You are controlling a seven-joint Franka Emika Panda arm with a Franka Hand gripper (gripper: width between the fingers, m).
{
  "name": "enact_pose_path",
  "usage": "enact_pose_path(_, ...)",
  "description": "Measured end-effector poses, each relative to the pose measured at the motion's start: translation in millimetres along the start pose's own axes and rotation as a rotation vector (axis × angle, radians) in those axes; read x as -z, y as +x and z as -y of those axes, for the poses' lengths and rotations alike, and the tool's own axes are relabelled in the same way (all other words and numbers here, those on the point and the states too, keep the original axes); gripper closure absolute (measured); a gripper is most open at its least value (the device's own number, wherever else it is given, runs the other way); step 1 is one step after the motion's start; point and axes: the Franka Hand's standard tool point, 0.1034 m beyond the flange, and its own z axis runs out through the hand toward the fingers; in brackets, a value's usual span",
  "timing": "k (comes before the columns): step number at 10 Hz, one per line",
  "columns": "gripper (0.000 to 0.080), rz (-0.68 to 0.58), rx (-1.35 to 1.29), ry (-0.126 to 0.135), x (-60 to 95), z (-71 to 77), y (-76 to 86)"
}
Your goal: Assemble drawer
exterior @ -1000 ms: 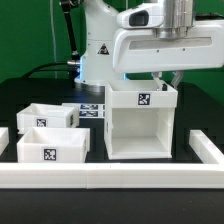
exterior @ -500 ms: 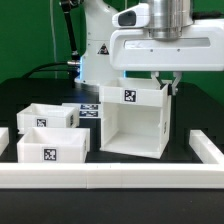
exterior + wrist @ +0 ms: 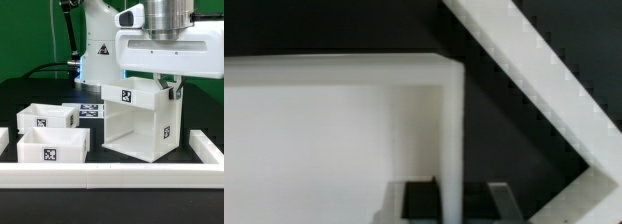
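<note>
Since the earlier frames, the drawer shell has turned, its open front now angled toward the exterior view's left. The gripper clamps the shell's side wall, one finger on each face. Both trays sit on the table, well apart from the shell.

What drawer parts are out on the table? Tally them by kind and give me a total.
big box: 1
small trays: 2
total: 3
</note>
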Motion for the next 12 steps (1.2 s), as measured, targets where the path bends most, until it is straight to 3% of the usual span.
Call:
enact_pose_path(3, 0.0762, 0.031, -0.286, 0.019, -2.4, 2.2, -4.0)
enact_pose_path(5, 0.0762, 0.049, -0.49, 0.036, -3.1, 10.0, 5.1)
enact_pose_path(6, 0.0762, 0.055, -0.56, 0.031, -2.6, 11.2, 9.2)
enact_pose_path(8, 0.0762, 0.056, -0.606, 0.034, -2.6, 14.6, 11.3)
enact_pose_path(12, 0.0762, 0.051, -0.587, 0.06, -2.7, 39.2, 18.6)
